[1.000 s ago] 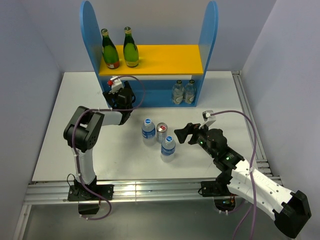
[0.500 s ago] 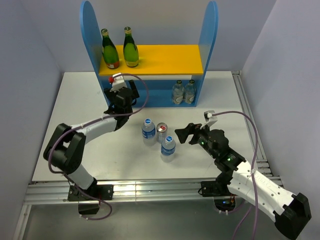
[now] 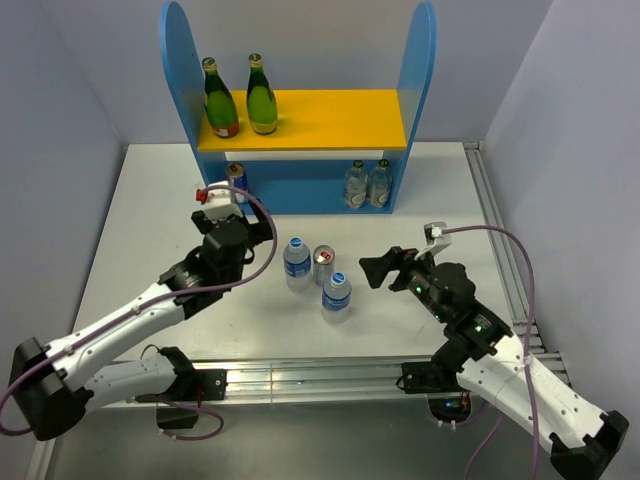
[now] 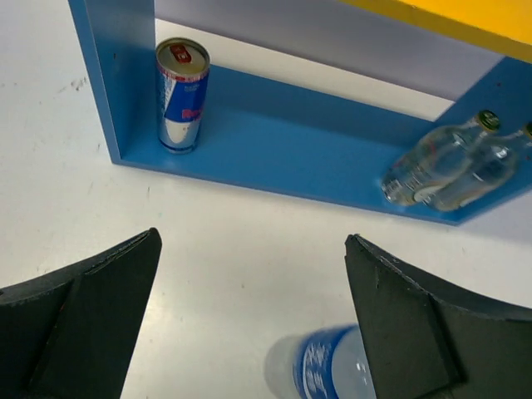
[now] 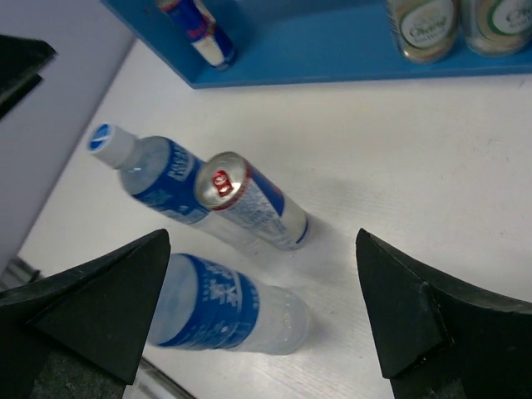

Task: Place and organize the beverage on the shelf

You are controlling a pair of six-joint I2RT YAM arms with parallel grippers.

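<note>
White table [image 3: 150, 200] — left hand [image 4: 251, 249] and right hand [image 5: 264, 241] gape empty, water bottle [image 4: 320, 366] cropped.

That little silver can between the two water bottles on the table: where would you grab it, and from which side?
Around the upper half of its round body, coming from the right, probably. The can stands upright; one water bottle crowds its left and a second bottle stands close on its near side, while the right side is free and the open right gripper faces it.
</note>
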